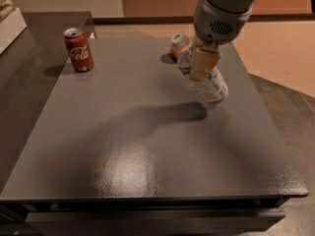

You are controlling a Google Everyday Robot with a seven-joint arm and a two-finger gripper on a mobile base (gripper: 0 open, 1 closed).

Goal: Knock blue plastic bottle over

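The claw (203,68) is pinching the bottle (211,86) around its middle near the far right corner of the surface (147,181). The bottle is leaning hard, cap toward the far edge. Tipping it further and laying it flat before letting go looks best, well clear of the can (78,49) by the far left corner.

Over the far right part of the counter (147,171), the gripper (204,64), right across the middle of the blue plastic bottle (212,85). Tilted there, with cap end just behind and left of the gripper, base end just in front and right of it, low over the counter. Well to the left of the gripper and slightly behind it, upright on the counter, the cola can (78,49).
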